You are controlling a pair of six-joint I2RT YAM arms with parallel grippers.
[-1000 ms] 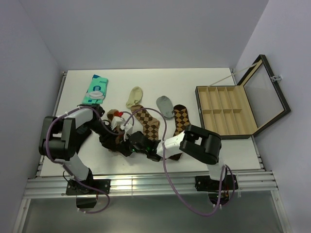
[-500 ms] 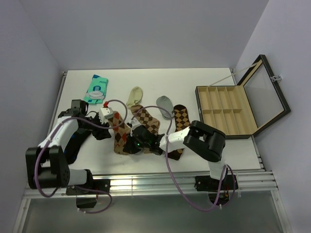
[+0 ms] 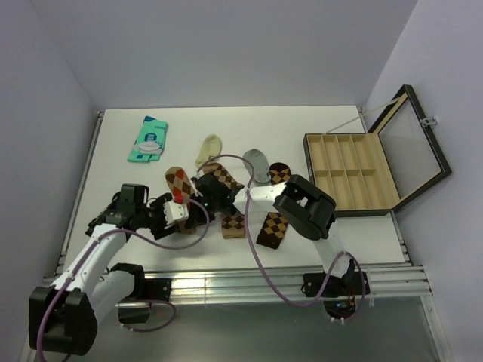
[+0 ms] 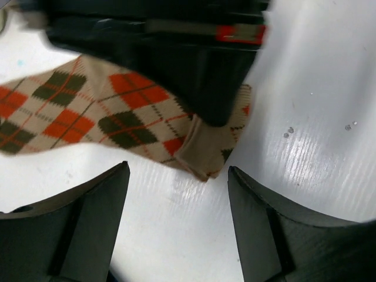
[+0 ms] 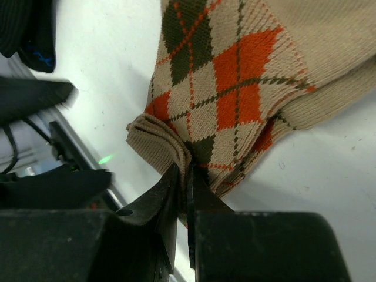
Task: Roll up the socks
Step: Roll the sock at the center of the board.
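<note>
The red-orange argyle sock [image 3: 176, 181] lies left of centre. It fills the right wrist view [image 5: 235, 76] and crosses the left wrist view [image 4: 88, 111]. My right gripper [image 3: 201, 199] is shut on this sock's folded cuff [image 5: 158, 138], pinched between its fingers [image 5: 187, 170]. My left gripper [image 4: 176, 194] is open and empty, just short of the cuff, low over the table [image 3: 183, 217]. The tan sock with dark brown diamonds [image 3: 229, 202] and the dark brown sock with tan diamonds [image 3: 275, 220] lie to the right, partly under the right arm.
A teal sock package [image 3: 149, 139], a cream sock [image 3: 207, 149] and a grey sock [image 3: 256, 161] lie further back. An open wooden compartment box [image 3: 351, 172] stands at the right. A dark cloth [image 5: 26, 29] lies near the left arm.
My right gripper has stayed about in place with the sock cuff. My left arm has swung out to the near left, its gripper now facing the cuff.
</note>
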